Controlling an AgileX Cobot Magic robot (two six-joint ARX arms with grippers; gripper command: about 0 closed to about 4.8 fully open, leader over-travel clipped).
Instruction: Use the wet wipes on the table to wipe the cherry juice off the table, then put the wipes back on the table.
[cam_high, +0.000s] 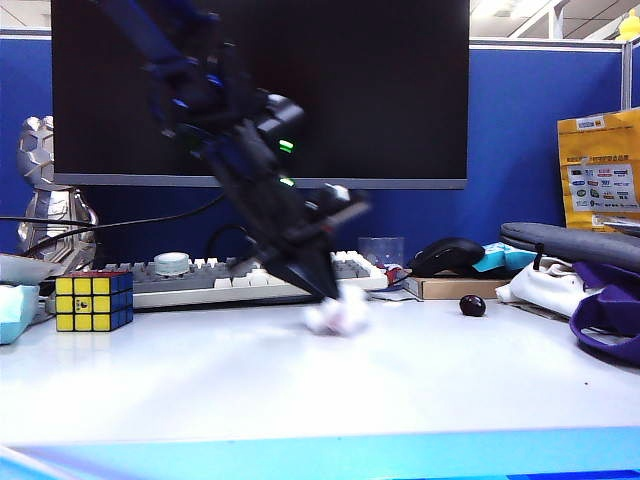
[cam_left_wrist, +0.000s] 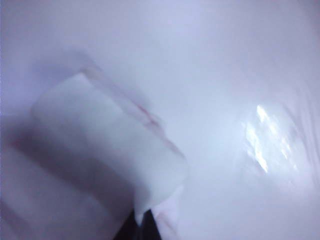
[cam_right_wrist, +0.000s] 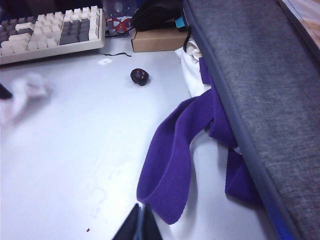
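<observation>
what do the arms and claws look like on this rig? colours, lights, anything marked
Exterior view: the left arm is dark, black with a deep blue sheen, blocky in its links, with small green indicator lights on the wrist housing. Its left claw tapers to dark pointed fingers; motion blur hides cables and markings. The right claw shows only in its wrist view: two slim, dark, pointed fingertips.

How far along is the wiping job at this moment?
Done: the left gripper has picked up the wet wipes and is shut on them, pressing them to the table in front of the keyboard. In hand: the wiping pass, blurred. Left: a dark speck near the shut, idle right gripper, if it is juice, then setting the wipes down.
</observation>
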